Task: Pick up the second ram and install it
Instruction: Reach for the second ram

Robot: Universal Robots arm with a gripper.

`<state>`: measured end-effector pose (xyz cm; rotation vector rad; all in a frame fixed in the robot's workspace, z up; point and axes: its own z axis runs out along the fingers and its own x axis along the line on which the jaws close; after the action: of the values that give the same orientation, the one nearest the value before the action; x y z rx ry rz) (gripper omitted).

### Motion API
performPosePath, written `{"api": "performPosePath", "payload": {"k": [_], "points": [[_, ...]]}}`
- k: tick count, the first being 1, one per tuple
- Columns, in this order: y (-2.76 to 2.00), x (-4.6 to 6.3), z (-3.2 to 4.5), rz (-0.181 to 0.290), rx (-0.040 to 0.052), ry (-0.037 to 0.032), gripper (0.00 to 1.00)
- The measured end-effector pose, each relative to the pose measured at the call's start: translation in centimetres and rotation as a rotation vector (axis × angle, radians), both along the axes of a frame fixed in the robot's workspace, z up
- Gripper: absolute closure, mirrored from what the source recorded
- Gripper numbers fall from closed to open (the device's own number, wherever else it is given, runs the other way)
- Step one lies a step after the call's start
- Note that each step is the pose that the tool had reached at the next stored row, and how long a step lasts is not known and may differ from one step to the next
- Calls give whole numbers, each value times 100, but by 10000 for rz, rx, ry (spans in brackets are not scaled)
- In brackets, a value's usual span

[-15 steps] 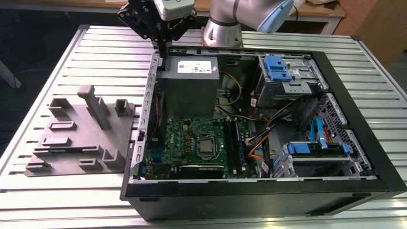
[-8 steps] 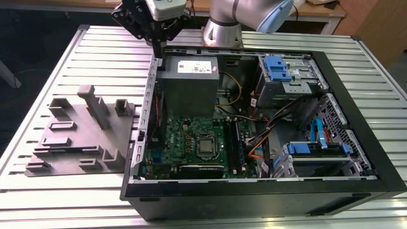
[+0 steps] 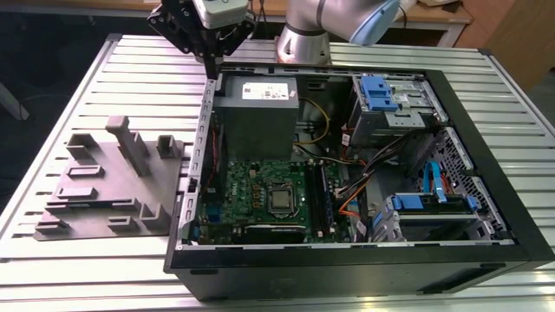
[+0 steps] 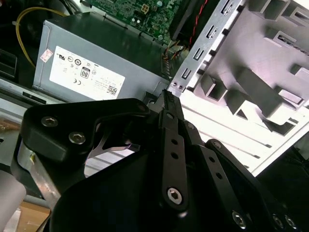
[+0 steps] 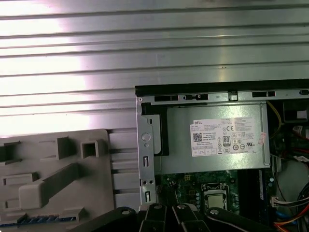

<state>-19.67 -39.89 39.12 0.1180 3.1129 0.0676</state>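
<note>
My gripper hangs over the back corner of the open computer case, between the grey power supply and the grey tray on the exterior view's left. Its fingers are shut together with nothing visible between them, and the fingers also stand closed in the first wrist view. A thin strip with blue marks lies in a slot of the tray; I cannot tell whether it is the second ram. The memory slots run beside the processor socket.
The case lies on its side on a slatted metal table. Upright posts rise from the tray. Drive cages with blue latches and loose cables fill the case on the exterior view's right. The arm's base stands behind the case.
</note>
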Motion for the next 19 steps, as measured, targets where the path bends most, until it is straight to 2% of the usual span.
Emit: {"api": "performPosePath", "payload": {"k": [16,19], "points": [[1,-12,0,0,0,-1,93],[1,-46,-1,0,7,-30,93]]}}
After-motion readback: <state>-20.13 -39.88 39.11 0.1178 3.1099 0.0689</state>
